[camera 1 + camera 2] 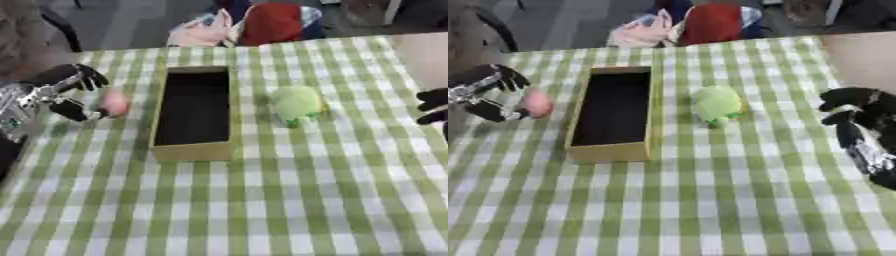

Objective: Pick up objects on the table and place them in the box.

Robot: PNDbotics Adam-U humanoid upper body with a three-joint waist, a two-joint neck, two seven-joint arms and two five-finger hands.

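While its fingers and thumb reach toward a small pink object (pixel 113 102), the left hand (pixel 72 92) sits at the left edge of the counter (pixel 262 200), just left of the box (pixel 192 113). That pink thing is just beyond the dark fingertips, beside the box and not over it. Open-topped and yellowish, the box stands on the green-and-white checked cloth, dark inside. To its right, apart from it, lies a green soft toy (pixel 716 104). Far right, the right hand (pixel 855 110) hovers at the counter's edge, fingers bent inward, holding nothing, well apart from the green toy.
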